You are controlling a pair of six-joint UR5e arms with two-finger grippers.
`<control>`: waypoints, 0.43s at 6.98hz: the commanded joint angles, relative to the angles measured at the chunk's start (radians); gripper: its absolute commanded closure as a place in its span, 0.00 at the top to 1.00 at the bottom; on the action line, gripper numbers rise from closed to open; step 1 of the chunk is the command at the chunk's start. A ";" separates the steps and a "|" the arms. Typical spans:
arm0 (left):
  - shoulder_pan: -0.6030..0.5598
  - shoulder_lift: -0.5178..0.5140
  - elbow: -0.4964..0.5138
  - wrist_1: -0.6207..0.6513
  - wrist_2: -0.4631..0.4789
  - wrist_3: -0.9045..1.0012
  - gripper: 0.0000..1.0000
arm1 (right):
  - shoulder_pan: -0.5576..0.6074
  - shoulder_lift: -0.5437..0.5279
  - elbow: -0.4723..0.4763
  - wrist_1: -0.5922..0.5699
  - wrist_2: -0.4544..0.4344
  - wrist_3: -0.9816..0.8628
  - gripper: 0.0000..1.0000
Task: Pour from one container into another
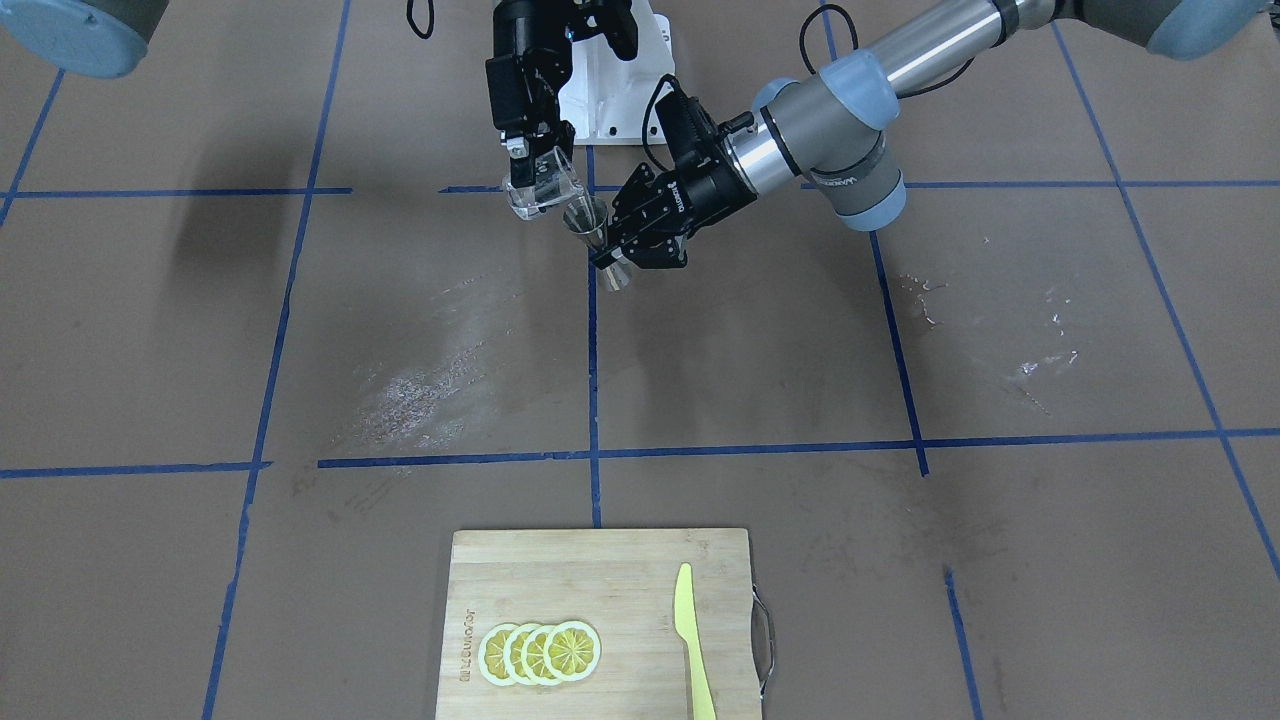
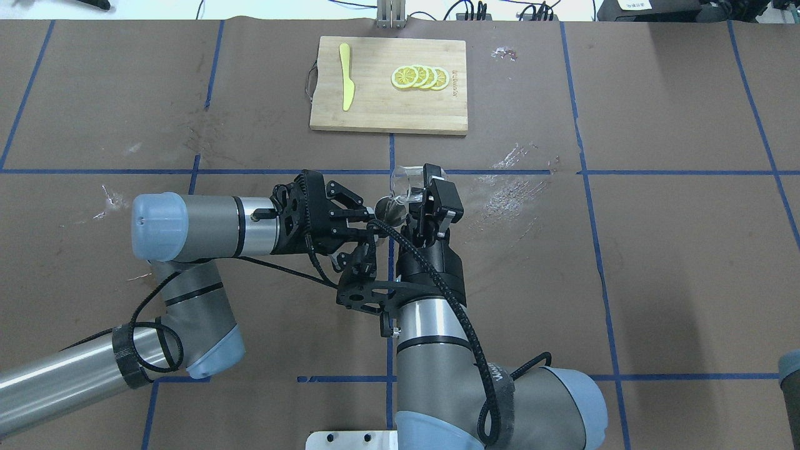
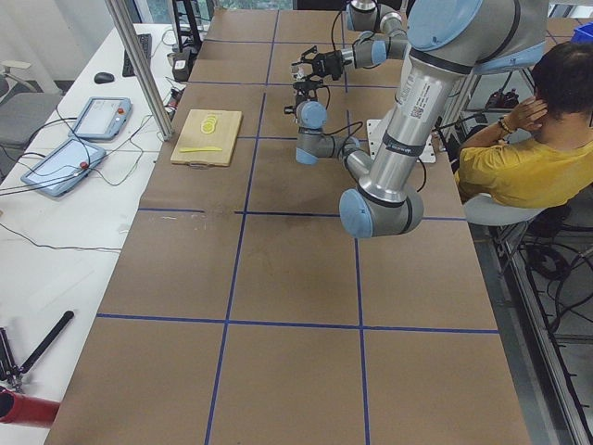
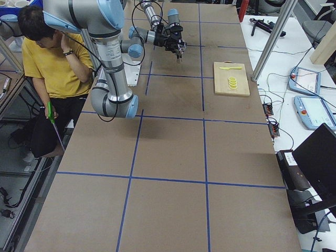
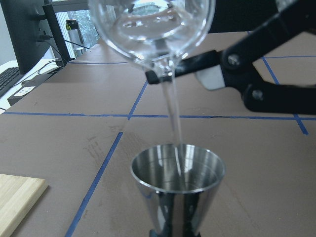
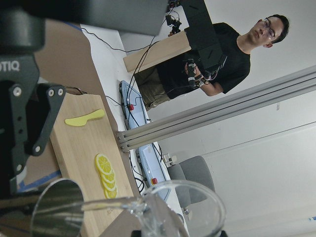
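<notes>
Brown-papered table (image 1: 760, 370) lies beneath both arms. Left gripper (image 1: 612, 252) is clenched on the waist of the jigger (image 5: 177, 183), holding it upright. Right gripper (image 1: 528, 160) grasps the glass (image 5: 153, 29), tipped just above the jigger's mouth, with clear liquid (image 5: 174, 118) falling straight into it.

Table (image 1: 1000, 560): flat top covered in brown sheet, divided into large rectangles by blue tape lines (image 1: 594, 400).

Rectangular light bamboo cutting board with metal handle (image 1: 600, 590) lies flat at middle of table edge farthest from robot, long side along that edge, handle end toward robot's left.

White metal base plate (image 1: 615, 95) at middle of robot-side edge.

Pale wet smear (image 1: 420, 390) on sheet near table centre, toward robot's right. Smaller scattered wet marks (image 1: 1040, 360) toward robot's left end.
</notes>
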 commanded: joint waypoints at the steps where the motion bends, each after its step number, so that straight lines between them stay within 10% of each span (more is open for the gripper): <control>1: 0.000 0.000 0.000 0.000 0.001 -0.001 0.00 | -0.001 0.001 -0.002 -0.006 -0.010 -0.061 0.00; 3: 0.000 0.000 0.000 0.000 0.001 -0.001 0.00 | -0.001 0.001 -0.002 -0.023 -0.022 -0.094 0.00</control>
